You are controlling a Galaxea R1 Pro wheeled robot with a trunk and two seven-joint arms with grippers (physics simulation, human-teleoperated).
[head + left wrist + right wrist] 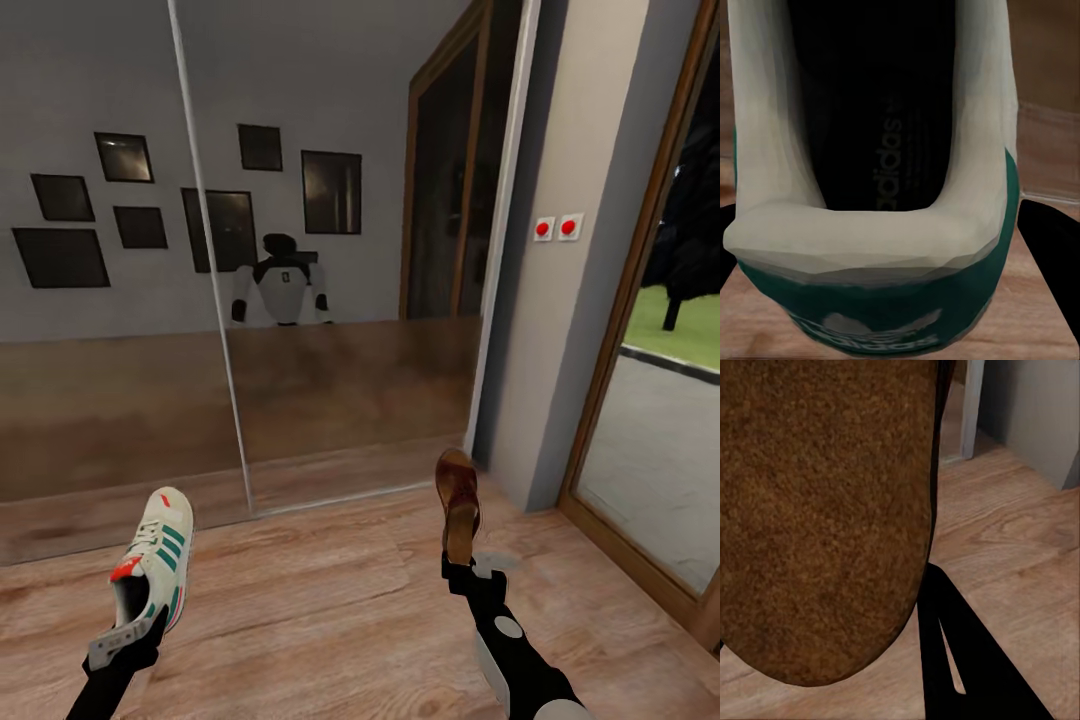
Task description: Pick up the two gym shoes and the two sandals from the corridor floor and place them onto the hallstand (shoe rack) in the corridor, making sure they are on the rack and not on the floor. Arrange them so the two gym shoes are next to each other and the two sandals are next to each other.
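Cream-white sneaker (152, 570) with green side stripes and a red tongue tab, held by its heel end in the left gripper (128, 640), lifted off the wood-plank floor (330, 610), toe pointing up and away, tilted slightly right. From the left wrist view, same sneaker (881, 247) seen heel-first: green heel patch with a white logo, cream collar, dark insole with printed lettering. Dark-brown sandal (459, 505) with tan insole, gripped at its lower end by the right gripper (462, 568), standing nearly upright, toe up, above the floor. Up close in the right wrist view, sandal (825, 510) showing a grainy brown surface with a rounded end. Sneaker and sandal well apart.
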